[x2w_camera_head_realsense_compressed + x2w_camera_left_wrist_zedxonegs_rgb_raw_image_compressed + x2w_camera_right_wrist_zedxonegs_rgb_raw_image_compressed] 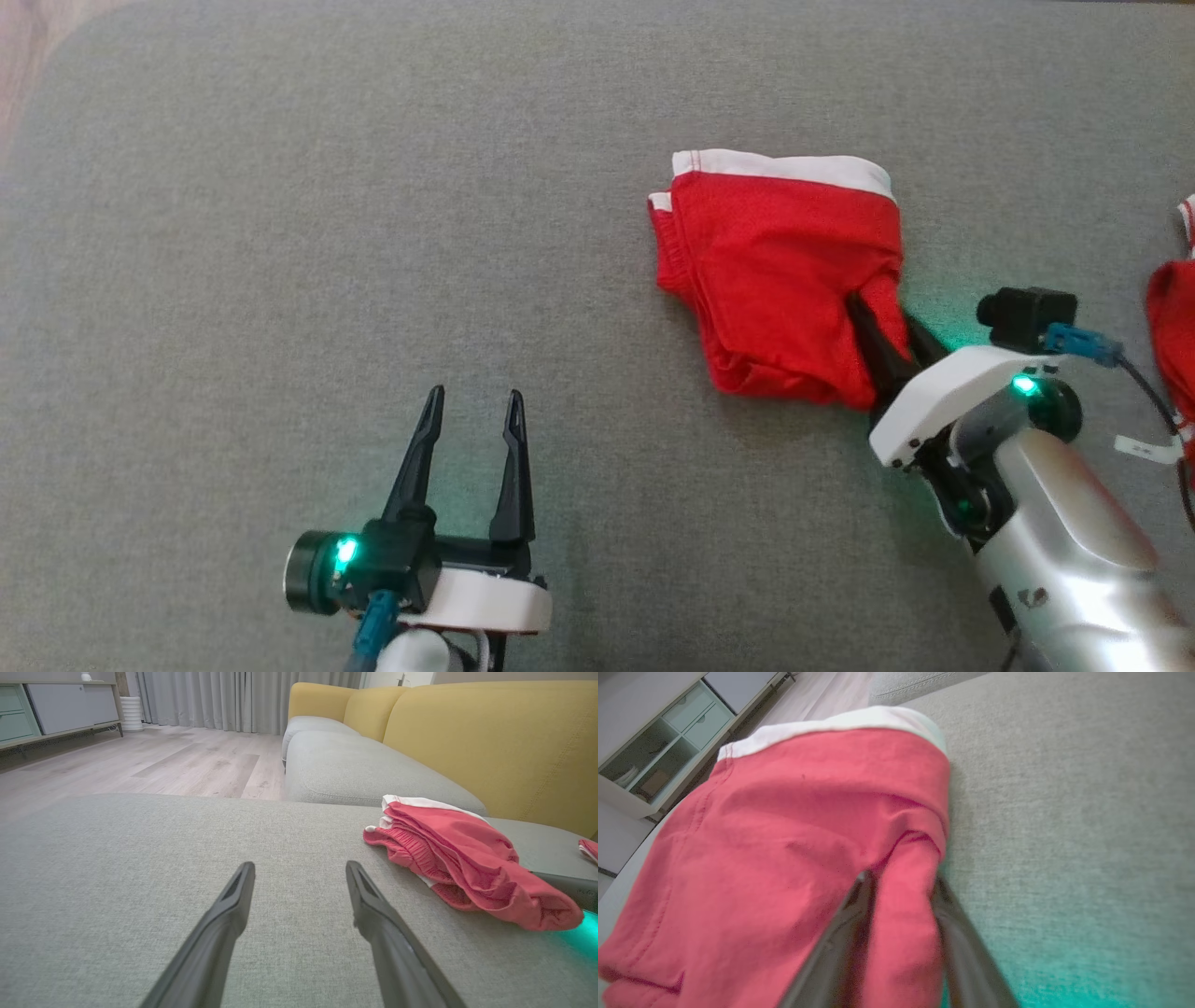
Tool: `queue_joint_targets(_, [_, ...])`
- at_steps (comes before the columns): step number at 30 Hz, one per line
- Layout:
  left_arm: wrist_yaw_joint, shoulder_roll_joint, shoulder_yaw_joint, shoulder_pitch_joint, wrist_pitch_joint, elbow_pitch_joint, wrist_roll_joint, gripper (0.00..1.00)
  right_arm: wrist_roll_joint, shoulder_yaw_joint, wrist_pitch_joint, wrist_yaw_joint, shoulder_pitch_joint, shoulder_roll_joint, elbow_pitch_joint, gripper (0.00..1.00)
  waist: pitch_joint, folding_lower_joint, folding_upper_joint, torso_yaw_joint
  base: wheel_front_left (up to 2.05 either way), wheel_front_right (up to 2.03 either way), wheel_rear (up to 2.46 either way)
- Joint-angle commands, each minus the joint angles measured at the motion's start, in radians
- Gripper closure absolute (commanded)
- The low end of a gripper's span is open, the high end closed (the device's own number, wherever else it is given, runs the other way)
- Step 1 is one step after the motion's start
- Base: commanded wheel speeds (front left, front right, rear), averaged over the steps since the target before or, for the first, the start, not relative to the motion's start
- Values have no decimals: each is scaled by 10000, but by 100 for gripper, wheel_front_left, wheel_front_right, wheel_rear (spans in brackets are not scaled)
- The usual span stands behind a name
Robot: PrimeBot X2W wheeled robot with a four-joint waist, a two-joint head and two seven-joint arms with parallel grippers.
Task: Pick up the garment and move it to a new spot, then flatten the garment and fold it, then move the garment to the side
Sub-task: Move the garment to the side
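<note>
The folded garment (pixel 780 280) is lying on the grey cushion (pixel 373 233), right of centre, with its white waistband at the far edge. The right gripper (pixel 882 313) is reaching into its near right corner, jaws straddling a fold of cloth; I cannot tell whether they are pinching it. The left gripper (pixel 474 399) is hovering wide open, well apart to the left, so the right arm looks the one placed to shift it.

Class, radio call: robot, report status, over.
Left gripper open, apart from garment. Right gripper straddles its near fold, grip unconfirmed. Second red cloth lies apart, rightward.
</note>
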Motion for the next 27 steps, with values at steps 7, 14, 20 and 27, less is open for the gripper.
queue_joint_targets(7, [81, 1, 334, -217, -53, -216, -23, 0, -181, 634, -760, -9, -59, -1243, -676, 100, -131, 1, 0, -672, 0, 0, 0])
queue_joint_targets(14, [-76, 1, 552, -322, -53, -175, 255, 0, -371, 123, -520, -9, 171, -3137, -1886, 100, 102, 1, 0, -1745, 0, 0, 0])
queue_joint_targets(20, [-253, 1, 674, -569, -53, -83, 482, 0, -456, -1066, -85, -9, 559, -4409, -2510, 100, 389, 1, 0, -2313, 0, 0, 0])
queue_joint_targets(27, [-420, 1, 720, -725, -53, 15, 648, 0, -1254, -2602, -96, -9, 685, -4982, -2183, 0, 585, 1, 0, -2545, 0, 0, 0])
